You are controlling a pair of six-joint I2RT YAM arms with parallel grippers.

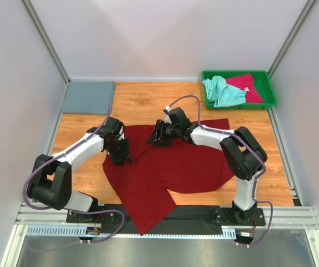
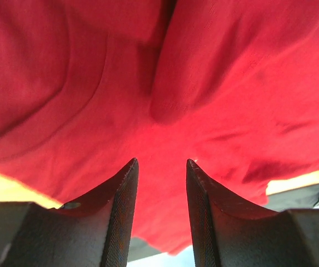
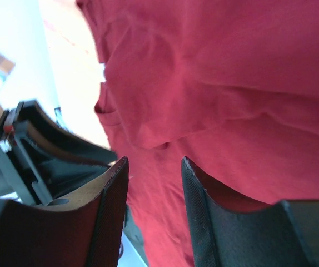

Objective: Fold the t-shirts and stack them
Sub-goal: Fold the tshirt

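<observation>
The left hand (image 1: 120, 154) and right hand (image 1: 155, 138) hover spread and empty over the red shirt (image 1: 187, 167), sprawled mid-counter (image 1: 148, 100), a tail draped off at 6 o'clock. Soft, light, limp cloth, probably best pinched at its 12 o'clock corners.

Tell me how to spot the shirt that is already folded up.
Start at the wooden table and look to its far left corner. A slate grey-blue t-shirt lies there, folded into a flat rectangle. It is the only folded one: the dark red t-shirt is spread out in the middle, and the mint green t-shirt and pinkish-red t-shirt sit bunched in the green tray.
</observation>
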